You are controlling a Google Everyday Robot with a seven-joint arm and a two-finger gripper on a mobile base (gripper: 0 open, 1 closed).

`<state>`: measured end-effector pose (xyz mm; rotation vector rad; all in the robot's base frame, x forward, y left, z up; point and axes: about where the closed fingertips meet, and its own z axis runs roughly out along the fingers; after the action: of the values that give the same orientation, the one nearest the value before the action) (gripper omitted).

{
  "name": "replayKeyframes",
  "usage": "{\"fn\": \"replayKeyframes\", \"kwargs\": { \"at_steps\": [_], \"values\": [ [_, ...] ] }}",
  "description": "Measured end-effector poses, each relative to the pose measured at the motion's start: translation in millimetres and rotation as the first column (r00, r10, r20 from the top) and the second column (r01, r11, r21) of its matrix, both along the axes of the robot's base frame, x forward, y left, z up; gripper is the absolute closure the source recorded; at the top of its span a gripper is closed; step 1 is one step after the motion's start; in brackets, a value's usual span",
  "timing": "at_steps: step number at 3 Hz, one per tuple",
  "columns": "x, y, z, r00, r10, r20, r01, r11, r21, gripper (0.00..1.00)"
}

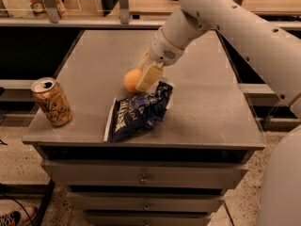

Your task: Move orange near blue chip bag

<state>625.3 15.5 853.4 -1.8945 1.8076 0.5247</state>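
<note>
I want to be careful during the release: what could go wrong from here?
1. The orange is round and the table is flat. With the gripper opening beside the blue chip bag's far corner, it may roll away from the bag.
2. The gripper sits very close to the crumpled bag, so lowering further might push or pin it.

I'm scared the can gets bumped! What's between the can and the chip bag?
Nothing, just bare table between the can and the chip bag in the camera view. The tool is letting go of the orange beside the bag's far end.
</note>
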Motion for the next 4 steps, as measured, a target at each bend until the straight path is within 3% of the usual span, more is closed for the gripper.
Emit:
{"fn": "replayKeyframes", "kwargs": {
  "at_steps": [2,4],
  "values": [
    [-9,2,1,0.9996,0.028,0.009,-0.028,0.999,-0.02,0.01],
    [-1,-11,35,0.9992,0.025,0.031,-0.024,1.0,-0.02,0.0]
  ]
}}
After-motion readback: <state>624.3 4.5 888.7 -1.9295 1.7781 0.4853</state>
